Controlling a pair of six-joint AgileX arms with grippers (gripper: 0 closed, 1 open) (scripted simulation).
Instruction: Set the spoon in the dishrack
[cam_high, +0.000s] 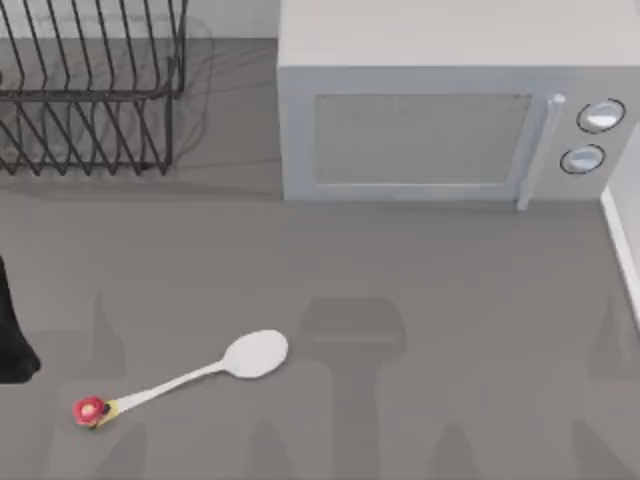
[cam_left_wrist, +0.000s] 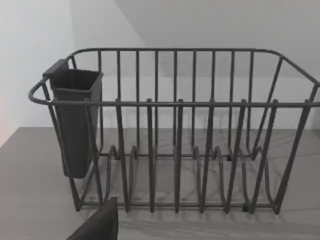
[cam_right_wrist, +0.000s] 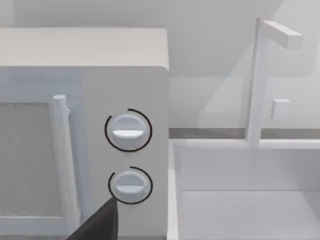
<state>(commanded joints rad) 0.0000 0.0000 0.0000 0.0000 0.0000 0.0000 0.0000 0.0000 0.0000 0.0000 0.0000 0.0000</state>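
The spoon (cam_high: 190, 378) lies on the table (cam_high: 450, 300); the dishrack (cam_left_wrist: 190, 145) holds a caddy (cam_left_wrist: 75, 120); finger state unclear.

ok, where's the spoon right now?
In the top view the spoon lies flat on the table's near left, its bowl pointing toward the microwave, well short of the dishrack at far left.

I saw white spoon (cam_high: 200, 375) flat on table, front-left, bowl toward centre, red knob at outer end. Black wire dishrack (cam_high: 90, 95) stood upright, back-left, well apart from spoon.
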